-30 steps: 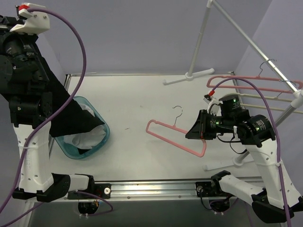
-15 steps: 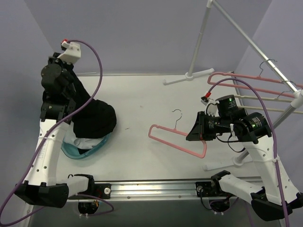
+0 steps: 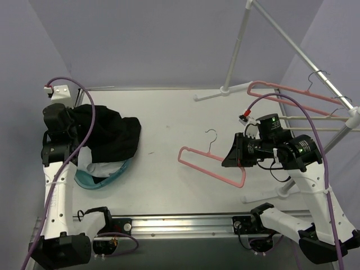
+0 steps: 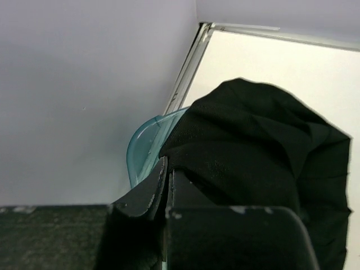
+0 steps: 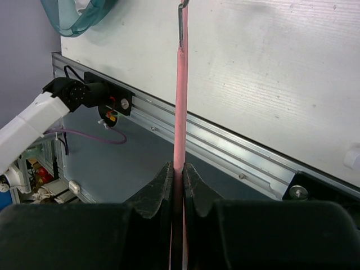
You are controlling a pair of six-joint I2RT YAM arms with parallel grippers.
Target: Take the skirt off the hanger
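- Left claw [image 3: 66,125] is seen from above, pressed shut on the black skirt [image 3: 112,136]. The skirt is heaped over the far rim of the teal basket [image 3: 107,179] at the left side of the table [image 3: 169,112], and white cloth [image 3: 94,167] is glimpsed underneath.
- Right claw [image 3: 229,157] is clamped on the upper bar of the pink hanger [image 3: 209,164]. It is held bare over the table's middle, well apart from the skirt. More pink hangers [image 3: 292,93] are hung on the rack at the right.
- Over to the left wrist: the left claw [image 4: 167,171] is closed, with black fabric caught at the jaws. The skirt [image 4: 253,140] is draped over the basket [image 4: 140,149].
- On to the right wrist: the right claw [image 5: 175,174] is shut tight on the hanger [image 5: 181,101], whose bar is seen running straight away from the camera. The basket [image 5: 79,14] is caught in the upper left corner.
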